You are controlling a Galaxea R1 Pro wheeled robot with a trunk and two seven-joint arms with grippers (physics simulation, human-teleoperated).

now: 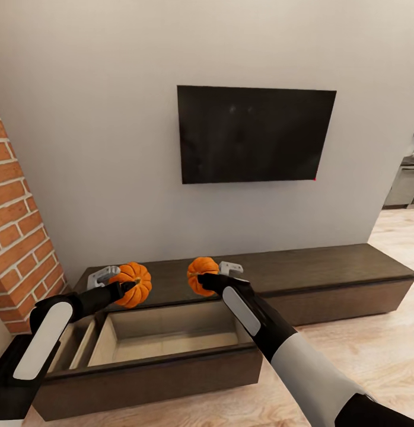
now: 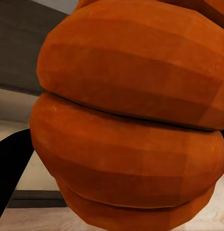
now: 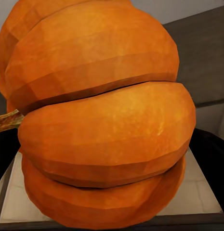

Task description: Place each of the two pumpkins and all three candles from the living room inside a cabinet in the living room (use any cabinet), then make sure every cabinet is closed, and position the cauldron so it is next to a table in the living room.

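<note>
Both grippers carry a pumpkin above the open cabinet drawer

The left gripper (image 1: 121, 287) is clamped on the left pumpkin (image 1: 132, 284), and the right gripper (image 1: 208, 280) is clamped on the right pumpkin (image 1: 201, 274); each pumpkin hangs over the drawer's back edge, where it meets the top of the cabinet (image 1: 325, 264). The pale drawer interior (image 1: 165, 338) lies below and toward the robot from both, so each release calls for a short pull back and down; neither arm looks clearly nearer, and the drawer's long axis runs side to side
</note>
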